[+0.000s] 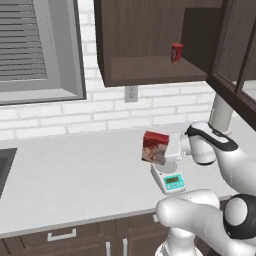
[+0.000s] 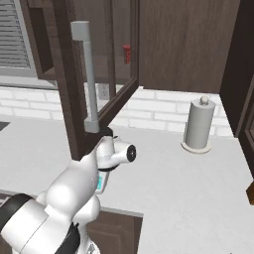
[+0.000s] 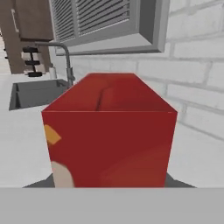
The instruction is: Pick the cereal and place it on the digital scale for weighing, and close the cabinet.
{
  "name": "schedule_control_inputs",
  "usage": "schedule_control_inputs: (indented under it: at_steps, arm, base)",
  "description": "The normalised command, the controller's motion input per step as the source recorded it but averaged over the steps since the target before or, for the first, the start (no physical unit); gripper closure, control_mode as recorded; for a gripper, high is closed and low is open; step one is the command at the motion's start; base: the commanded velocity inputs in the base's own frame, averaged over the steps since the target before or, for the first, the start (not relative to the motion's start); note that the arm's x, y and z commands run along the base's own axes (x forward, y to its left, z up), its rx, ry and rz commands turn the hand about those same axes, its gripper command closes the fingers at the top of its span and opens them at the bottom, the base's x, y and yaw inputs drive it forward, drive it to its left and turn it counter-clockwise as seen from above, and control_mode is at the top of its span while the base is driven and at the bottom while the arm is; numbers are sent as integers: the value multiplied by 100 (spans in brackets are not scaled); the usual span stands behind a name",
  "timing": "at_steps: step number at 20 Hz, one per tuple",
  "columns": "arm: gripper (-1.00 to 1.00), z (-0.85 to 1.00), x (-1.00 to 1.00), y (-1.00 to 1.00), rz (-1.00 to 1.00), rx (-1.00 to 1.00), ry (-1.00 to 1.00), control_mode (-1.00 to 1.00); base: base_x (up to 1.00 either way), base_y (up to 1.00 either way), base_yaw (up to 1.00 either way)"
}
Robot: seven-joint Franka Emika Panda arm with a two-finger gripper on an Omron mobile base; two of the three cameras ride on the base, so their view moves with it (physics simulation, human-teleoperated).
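Left base view, left to right: window blind (image 1: 22, 42) filled the upper left, sink edge (image 1: 5, 167) sat at far left, outlet (image 1: 131, 93) on the brick wall at upper centre. The cabinet (image 1: 150, 37) ran across the top, open, with a small red can (image 1: 176, 52) on its shelf toward the right; its glass door (image 1: 237, 65) swung out at the upper right edge. Centre frame, the cereal (image 1: 155, 147) was up off the counter (image 1: 75, 180), tilted, directly above the scale (image 1: 170, 180) – whether it touched the plate, cannot tell. The gripper (image 1: 172, 147) met the box's right side; fingers hidden behind the box, but it hung there on the hand, so clamped on it.

Right base view: door handle (image 2: 87, 74) at upper left, scale's teal panel (image 2: 100, 183) peeking past the arm at lower left, paper towel roll (image 2: 199, 124) standing right of centre.

Hand view: faucet (image 3: 61, 57) at left – the cereal box (image 3: 109, 131) right up against the lens in the centre.
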Motion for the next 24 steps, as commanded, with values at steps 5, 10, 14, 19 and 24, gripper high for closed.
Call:
schedule_control_inputs:
  at_steps: [5, 10, 14, 19, 24]
  arm:
    - [100, -3, -12, -26, 0, 3, 0, -100]
    - [100, -3, -78, -2, 0, 0, 0, -100]
    - [100, 0, -35, -4, 0, -2, 4, -100]
    - [100, -13, 17, 13, -1, -7, 2, -100]
    - [100, -19, 23, 0, 0, -1, 2, -100]
  base:
    - [0, 0, 0]
    - [0, 0, 0]
    - [0, 0, 0]
    - [0, 0, 0]
    - [0, 0, 0]
